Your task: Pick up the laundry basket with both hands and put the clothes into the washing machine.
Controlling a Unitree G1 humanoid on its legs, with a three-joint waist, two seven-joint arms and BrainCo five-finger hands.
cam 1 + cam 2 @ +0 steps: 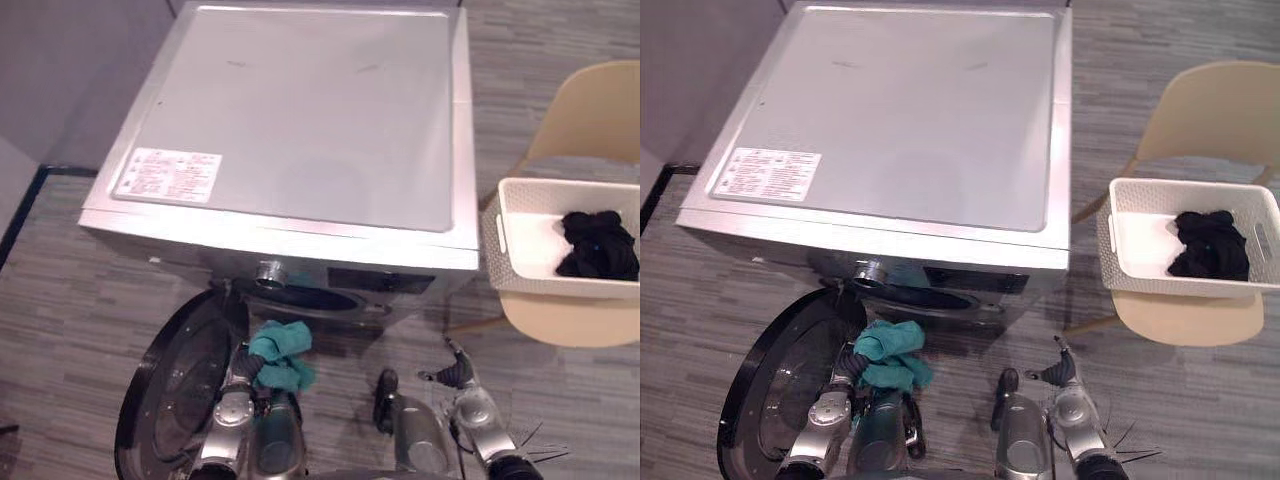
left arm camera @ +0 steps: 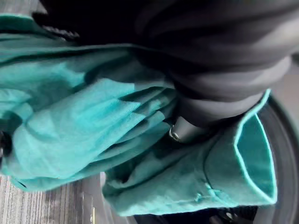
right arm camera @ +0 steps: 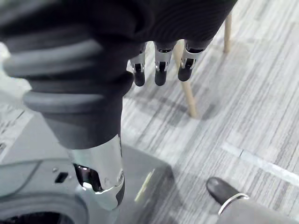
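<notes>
A silver front-loading washing machine (image 1: pixel 300 120) stands before me, its round door (image 1: pixel 175 390) swung open at the lower left and the drum opening (image 1: pixel 310 298) dark below the panel. My left hand (image 1: pixel 243 372) is just in front of that opening, its fingers curled into a teal garment (image 1: pixel 282 352). The same teal cloth (image 2: pixel 93 126) bunches round the thumb in the left wrist view. The white laundry basket (image 1: pixel 500 235) rests on a chair at the right with black clothes (image 1: pixel 598 245) inside. My right hand (image 1: pixel 455 375) hangs low right with relaxed fingers (image 3: pixel 159 65), holding nothing.
The beige chair (image 1: pixel 590 120) carrying the basket stands right of the machine, one wooden leg (image 3: pixel 189 98) close to my right hand. Grey striped flooring lies all around. A wall runs along the left side.
</notes>
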